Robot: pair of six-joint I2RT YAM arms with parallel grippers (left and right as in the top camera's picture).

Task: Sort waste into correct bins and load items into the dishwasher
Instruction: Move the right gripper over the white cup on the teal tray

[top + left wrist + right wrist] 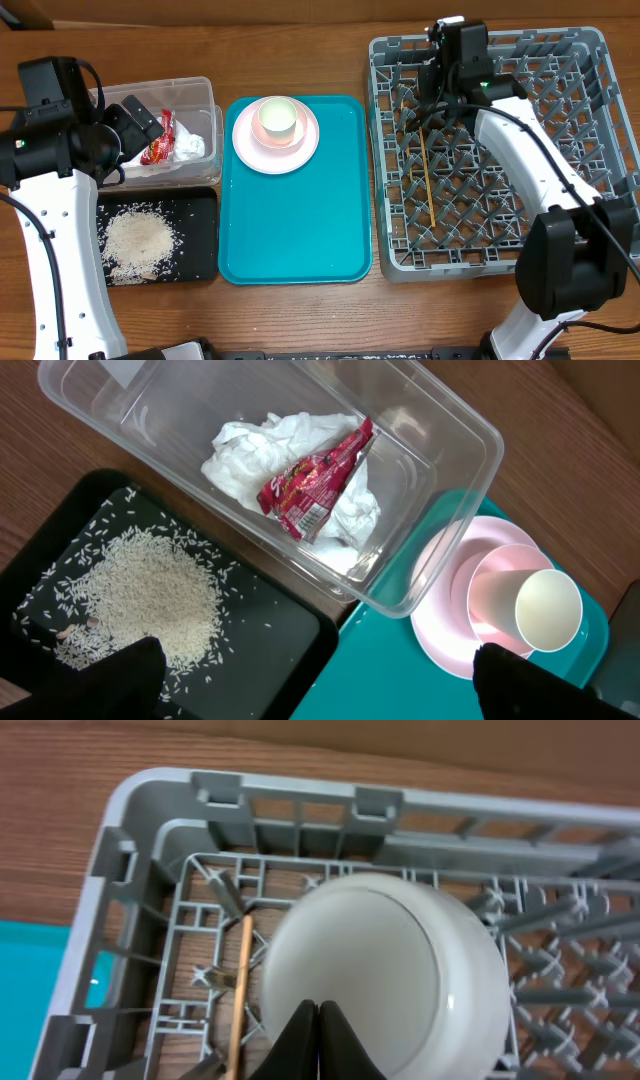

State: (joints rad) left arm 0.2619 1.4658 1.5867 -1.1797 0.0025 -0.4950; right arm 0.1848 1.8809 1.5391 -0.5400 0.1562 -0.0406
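Bowl (390, 970) beyond right claw (318, 1010): near rim cut by frame edge. Chopstick (240, 1000) left of claw: lower end cropped.

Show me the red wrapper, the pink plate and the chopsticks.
Wrapper (315, 485): left wrist view, on the middle of its red face.
Plate (275, 162): overhead view, on the bare rim.
Chopsticks (426, 180): overhead view, about midway along their length.
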